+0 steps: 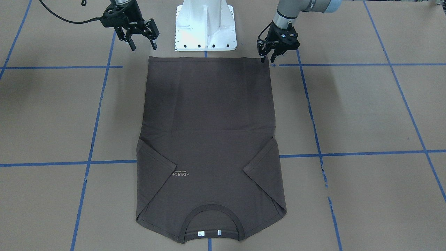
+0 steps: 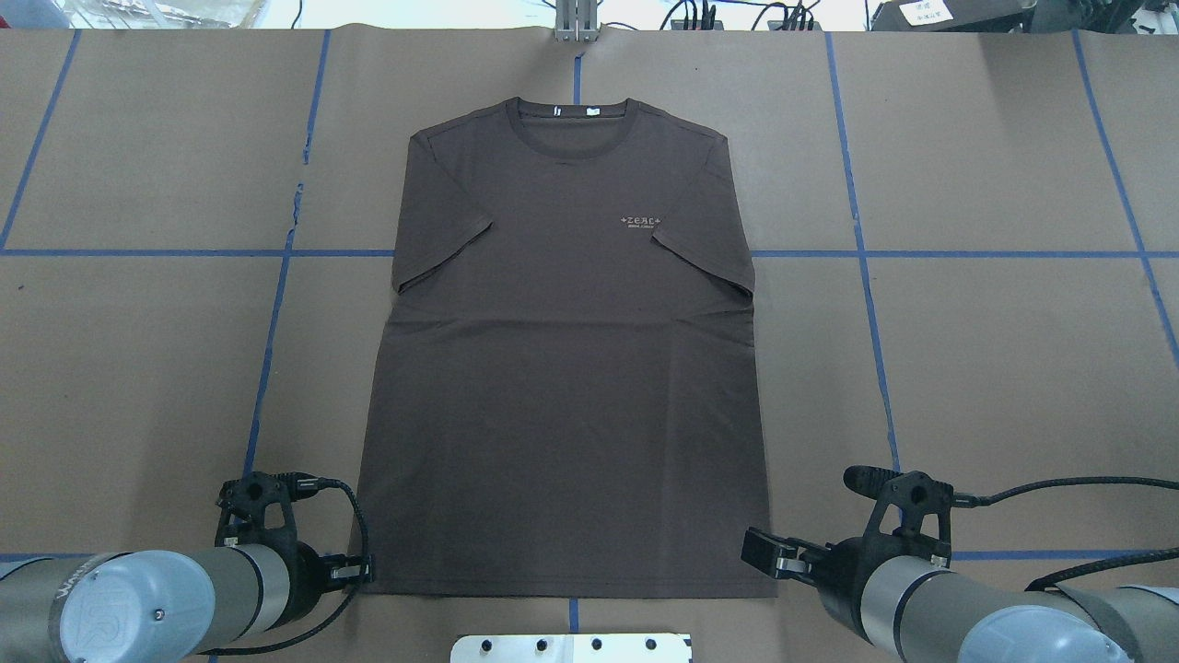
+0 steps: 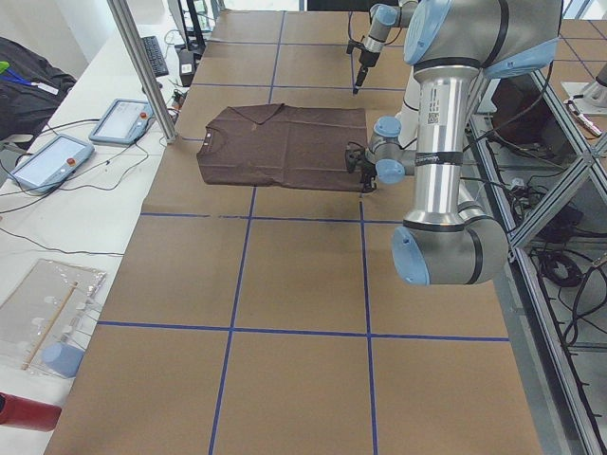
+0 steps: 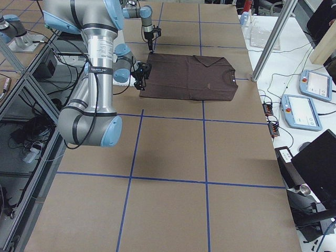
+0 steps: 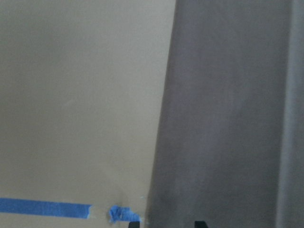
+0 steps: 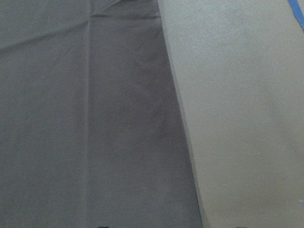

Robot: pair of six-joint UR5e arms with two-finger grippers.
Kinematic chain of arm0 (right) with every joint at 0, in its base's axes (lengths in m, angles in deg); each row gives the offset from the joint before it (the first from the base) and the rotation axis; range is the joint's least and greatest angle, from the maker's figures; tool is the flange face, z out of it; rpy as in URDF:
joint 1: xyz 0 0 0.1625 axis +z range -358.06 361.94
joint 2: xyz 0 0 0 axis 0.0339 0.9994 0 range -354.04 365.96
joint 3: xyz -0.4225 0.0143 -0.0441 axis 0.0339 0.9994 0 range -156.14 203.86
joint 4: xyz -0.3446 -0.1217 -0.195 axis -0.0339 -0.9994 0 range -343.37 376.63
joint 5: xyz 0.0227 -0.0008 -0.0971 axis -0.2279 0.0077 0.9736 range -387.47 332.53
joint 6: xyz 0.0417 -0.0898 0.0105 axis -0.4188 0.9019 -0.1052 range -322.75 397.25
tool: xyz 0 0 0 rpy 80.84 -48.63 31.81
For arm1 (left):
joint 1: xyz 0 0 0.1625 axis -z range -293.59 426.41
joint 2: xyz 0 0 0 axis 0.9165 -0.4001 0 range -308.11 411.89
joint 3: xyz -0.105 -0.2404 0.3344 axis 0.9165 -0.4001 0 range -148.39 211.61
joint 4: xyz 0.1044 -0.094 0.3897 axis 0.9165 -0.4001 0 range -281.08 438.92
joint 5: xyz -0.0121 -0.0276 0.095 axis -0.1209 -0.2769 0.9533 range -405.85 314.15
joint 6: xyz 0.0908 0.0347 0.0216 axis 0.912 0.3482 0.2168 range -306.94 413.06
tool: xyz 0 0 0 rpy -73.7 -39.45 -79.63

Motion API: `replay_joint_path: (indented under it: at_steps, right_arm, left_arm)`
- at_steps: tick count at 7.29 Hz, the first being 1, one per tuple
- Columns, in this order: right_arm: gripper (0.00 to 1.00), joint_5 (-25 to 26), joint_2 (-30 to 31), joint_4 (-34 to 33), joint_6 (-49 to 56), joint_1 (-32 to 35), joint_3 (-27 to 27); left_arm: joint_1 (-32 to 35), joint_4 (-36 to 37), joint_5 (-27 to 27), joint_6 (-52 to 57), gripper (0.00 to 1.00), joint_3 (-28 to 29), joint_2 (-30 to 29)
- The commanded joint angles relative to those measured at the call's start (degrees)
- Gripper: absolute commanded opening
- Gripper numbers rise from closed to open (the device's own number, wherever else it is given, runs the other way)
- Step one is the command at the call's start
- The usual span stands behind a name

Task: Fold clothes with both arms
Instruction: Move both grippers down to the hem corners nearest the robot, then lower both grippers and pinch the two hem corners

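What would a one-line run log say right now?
stage: T-shirt flat, sleeves folded in | left gripper: open, at hem corner | right gripper: open, near other hem corner | next: likely grasp hem

Brown-papered table with blue tape grid, flat brown T-shirt

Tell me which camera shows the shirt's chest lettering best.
Overhead exterior: the lettering on the T-shirt sits upright and unobstructed. Exterior front-facing shows it upside down, exterior right shows only a pale speck, and exterior left shows nothing discernible. Both wrist views show no lettering.
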Motion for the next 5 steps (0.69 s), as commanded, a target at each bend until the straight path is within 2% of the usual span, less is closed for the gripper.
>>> replay_joint_path:
  at_steps: [1,5]
  right_arm:
    - [0.92,0.1,0.03,0.0,-0.03,0.0,-0.01]
    - [0.92,0.1,0.03,0.0,-0.03,0.0,-0.27]
  left_arm:
    - [-0.73,0.0,0.26,-0.51,0.49,-0.01,0.12]
    - [-0.82,0.0,0.26,-0.52,0.45,0.08,0.04]
